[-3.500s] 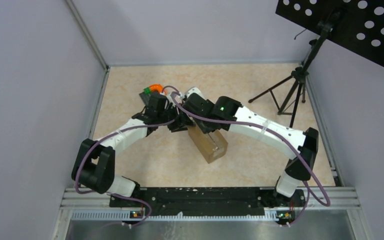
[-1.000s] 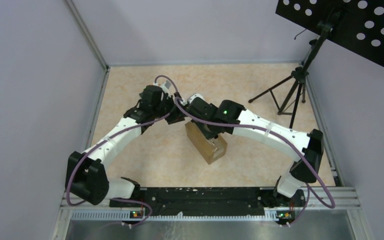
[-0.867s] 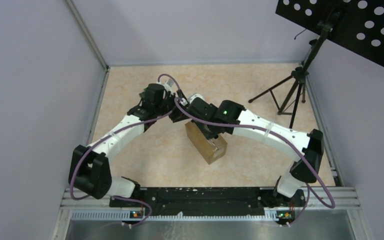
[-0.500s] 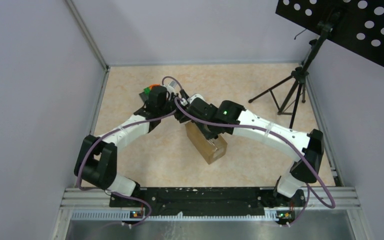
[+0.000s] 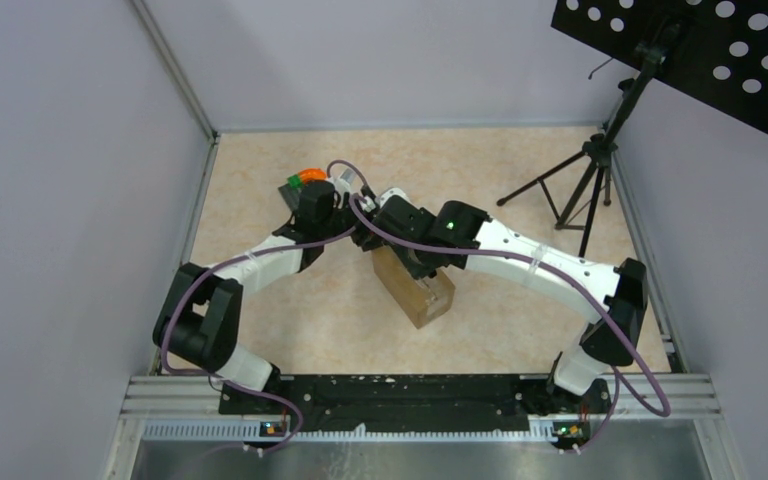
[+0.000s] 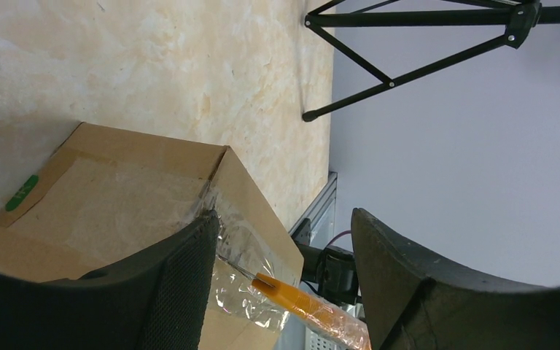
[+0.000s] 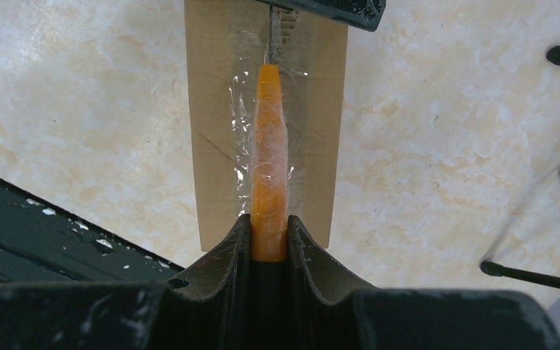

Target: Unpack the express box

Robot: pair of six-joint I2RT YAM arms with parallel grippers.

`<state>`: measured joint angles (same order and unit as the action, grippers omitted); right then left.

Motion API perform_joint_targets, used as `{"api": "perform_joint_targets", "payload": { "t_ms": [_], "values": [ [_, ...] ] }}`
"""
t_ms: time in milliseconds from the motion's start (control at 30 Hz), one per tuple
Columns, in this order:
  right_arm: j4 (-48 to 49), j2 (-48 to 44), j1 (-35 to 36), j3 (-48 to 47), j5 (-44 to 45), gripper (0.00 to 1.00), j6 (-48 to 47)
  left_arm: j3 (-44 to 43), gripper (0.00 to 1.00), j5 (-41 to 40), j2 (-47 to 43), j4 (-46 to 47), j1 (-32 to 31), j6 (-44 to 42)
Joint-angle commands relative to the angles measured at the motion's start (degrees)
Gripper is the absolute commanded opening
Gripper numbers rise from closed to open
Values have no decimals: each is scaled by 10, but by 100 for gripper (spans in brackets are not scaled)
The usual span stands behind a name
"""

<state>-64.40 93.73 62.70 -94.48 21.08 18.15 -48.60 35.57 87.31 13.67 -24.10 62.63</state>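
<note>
While the right gripper [image 7: 268,222] is squeezed tight on the orange cutter [image 7: 268,146], the left gripper [image 6: 283,219] has its fingers spread wide with nothing in them. The express box [image 5: 425,292] lies flat on the table [image 5: 340,325], about in the middle, right under the right gripper. Its flaps are shut and the clear tape [image 6: 109,211] is on top, so I think the box is not open yet.

The cutter points along the long middle of the box. Its thin grey tip [image 7: 273,33] is at the far end, where the tape goes over the edge. The left gripper hangs near that same end. I cannot tell if it touches the box.

The job now looks like cutting the tape. To do it well, the tip should ride on the middle line where the two flaps meet and slide straight from the far end to the near end. It should press softly, only deep enough for the tape. The box looks small and light, so it could slide or turn. The left gripper should move to the side of the box and hold it there, well away from the sharp tip. The right gripper should not loosen, or the cutter may tip over.
</note>
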Motion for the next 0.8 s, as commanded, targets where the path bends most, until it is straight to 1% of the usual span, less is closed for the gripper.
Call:
{"api": "perform_joint_targets", "payload": {
  "t_ms": [0, 167, 767],
  "values": [
    [-36, -21, 8, 2, -16, 0, 6, 25, 72, -22, 27, -45, -1, -46],
    [-49, -27, 8, 11, -21, 0, 7, 17, 72, -31, 37, -62, -1, -67],
    [-77, -53, 8, 45, -34, 0, 23, 14, 72, -37, 52, -69, 1, -87]
  ]
}}
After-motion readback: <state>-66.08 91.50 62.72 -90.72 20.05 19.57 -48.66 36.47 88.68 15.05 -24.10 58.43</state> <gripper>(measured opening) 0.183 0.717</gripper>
